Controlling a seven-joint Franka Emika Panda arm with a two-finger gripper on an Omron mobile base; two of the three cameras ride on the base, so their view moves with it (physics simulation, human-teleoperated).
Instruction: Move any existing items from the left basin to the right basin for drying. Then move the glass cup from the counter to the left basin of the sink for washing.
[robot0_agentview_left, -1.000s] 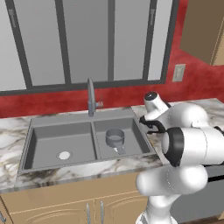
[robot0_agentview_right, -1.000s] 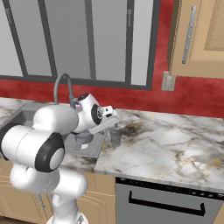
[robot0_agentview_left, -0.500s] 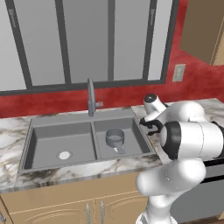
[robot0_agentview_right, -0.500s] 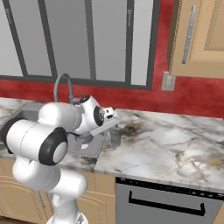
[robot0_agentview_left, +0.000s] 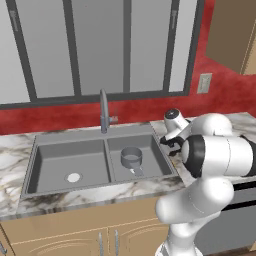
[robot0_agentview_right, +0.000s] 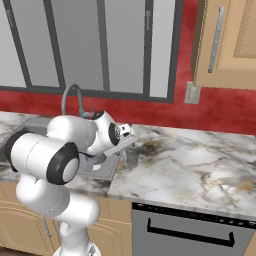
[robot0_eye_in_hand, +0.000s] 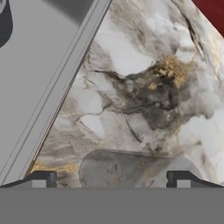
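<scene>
The glass cup (robot0_eye_in_hand: 131, 168), a pale see-through tumbler, stands on the marble counter (robot0_eye_in_hand: 131, 65) just right of the sink rim (robot0_eye_in_hand: 57, 87). My gripper (robot0_eye_in_hand: 111, 178) is open, with one dark fingertip on each side of the cup's near edge. In the right base view the cup (robot0_agentview_right: 132, 156) shows faintly below my hand. The left basin (robot0_agentview_left: 55, 160) holds nothing but its pale drain disc (robot0_agentview_left: 73, 177). A grey metal pot (robot0_agentview_left: 131, 157) with a short handle sits in the right basin (robot0_agentview_left: 152, 150).
A slim grey tap (robot0_agentview_left: 103, 110) rises behind the sink's divider. The counter (robot0_agentview_right: 200, 165) runs on to the right over a dark appliance front (robot0_agentview_right: 190, 230). A wall outlet (robot0_agentview_right: 191, 92) and a wooden upper cabinet (robot0_agentview_right: 225, 40) lie beyond.
My hand has edged a little to the right and lower over the counter beside the sink. The pot has stayed where it was.
</scene>
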